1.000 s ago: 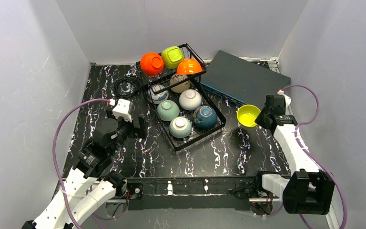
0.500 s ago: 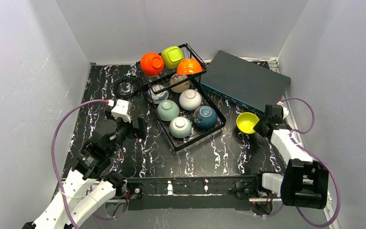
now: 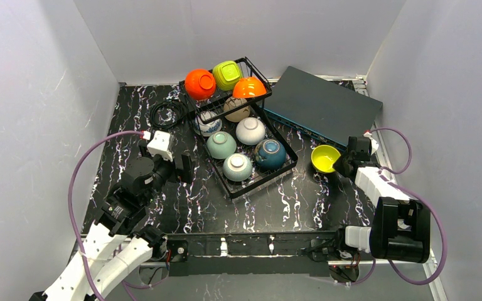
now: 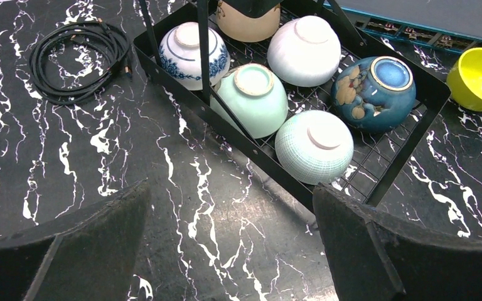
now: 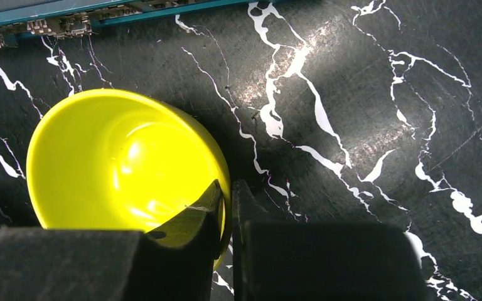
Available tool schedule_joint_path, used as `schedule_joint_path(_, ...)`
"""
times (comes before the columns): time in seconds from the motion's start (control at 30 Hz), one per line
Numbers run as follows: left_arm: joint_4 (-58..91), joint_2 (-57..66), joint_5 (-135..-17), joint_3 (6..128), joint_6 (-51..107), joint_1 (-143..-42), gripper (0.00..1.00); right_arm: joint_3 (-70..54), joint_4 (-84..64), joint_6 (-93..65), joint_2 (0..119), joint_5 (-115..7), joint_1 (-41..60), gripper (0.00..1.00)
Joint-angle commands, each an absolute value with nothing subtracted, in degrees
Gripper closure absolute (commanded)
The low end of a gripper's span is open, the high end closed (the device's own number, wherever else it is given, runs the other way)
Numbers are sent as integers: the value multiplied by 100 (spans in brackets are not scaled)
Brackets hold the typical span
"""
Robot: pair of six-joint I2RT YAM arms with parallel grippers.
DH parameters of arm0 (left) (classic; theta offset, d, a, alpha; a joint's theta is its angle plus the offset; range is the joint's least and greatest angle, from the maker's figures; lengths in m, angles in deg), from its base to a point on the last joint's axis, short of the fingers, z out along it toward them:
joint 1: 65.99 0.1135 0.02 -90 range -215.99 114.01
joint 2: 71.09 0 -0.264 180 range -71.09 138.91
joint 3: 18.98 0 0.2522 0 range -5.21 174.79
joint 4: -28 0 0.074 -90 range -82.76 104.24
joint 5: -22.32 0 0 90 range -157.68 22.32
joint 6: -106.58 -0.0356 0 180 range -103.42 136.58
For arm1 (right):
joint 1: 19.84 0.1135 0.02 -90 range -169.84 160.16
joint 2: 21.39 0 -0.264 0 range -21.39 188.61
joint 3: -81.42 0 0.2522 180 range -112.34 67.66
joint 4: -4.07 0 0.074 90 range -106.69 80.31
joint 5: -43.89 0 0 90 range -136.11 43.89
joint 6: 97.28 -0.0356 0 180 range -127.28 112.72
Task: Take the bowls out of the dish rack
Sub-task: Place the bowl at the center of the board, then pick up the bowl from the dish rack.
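Note:
The black wire dish rack (image 3: 229, 185) stands at the table's middle back. Its raised tier holds two orange bowls (image 3: 199, 83) and a lime green bowl (image 3: 226, 74). Its tray holds a blue-and-white bowl (image 4: 192, 46), a beige one (image 4: 247, 19), a white one (image 4: 304, 41), a pale green one (image 4: 255, 90), a dark teal one (image 4: 376, 84) and a pale textured one (image 4: 314, 146). My right gripper (image 3: 339, 164) is shut on the rim of a yellow bowl (image 5: 119, 163), low on the table right of the rack. My left gripper (image 4: 229, 232) is open and empty over the table left of the rack.
A flat dark grey-teal box (image 3: 323, 106) lies at the back right, just behind the yellow bowl. A coiled black cable (image 3: 168, 113) lies left of the rack. White walls close in the table on three sides.
My right gripper has come down and slightly toward the near side with the yellow bowl, which now sits low by the table. The left arm has not moved.

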State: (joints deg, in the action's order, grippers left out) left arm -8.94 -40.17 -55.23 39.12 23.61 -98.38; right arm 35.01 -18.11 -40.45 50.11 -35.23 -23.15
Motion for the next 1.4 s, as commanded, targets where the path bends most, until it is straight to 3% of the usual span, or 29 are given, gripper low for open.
schedule_joint_path(0.0, -844, -4009, -5701, 3847, 2281, -9825, 2, 3532, -1603, -4072, 4988, -3554, -2344, 74)
schedule_joint_path(0.1, -837, -3976, -5761, 3847, 2279, -9825, 2, 3489, -1731, -4039, 4878, -3515, -2342, 57)
schedule_joint_path(0.23, -784, -3943, -5955, 3862, 2307, -9825, 2, 3391, -2000, -3970, 4658, -3420, -2342, 44)
schedule_joint_path(0.53, -777, -3722, -6196, 4019, 2315, -9825, 2, 3030, -2650, -3687, 3994, -3461, -2344, 2)
schedule_joint_path(0.97, -1051, -3113, -6618, 4824, 2291, -9825, 2, 2376, -2979, -3058, 3426, -4022, -2336, 1)
schedule_joint_path(1.37, -1129, -2767, -6216, 5292, 2078, -9825, 2, 1807, -2307, -2468, 3445, -5065, -1757, 1)
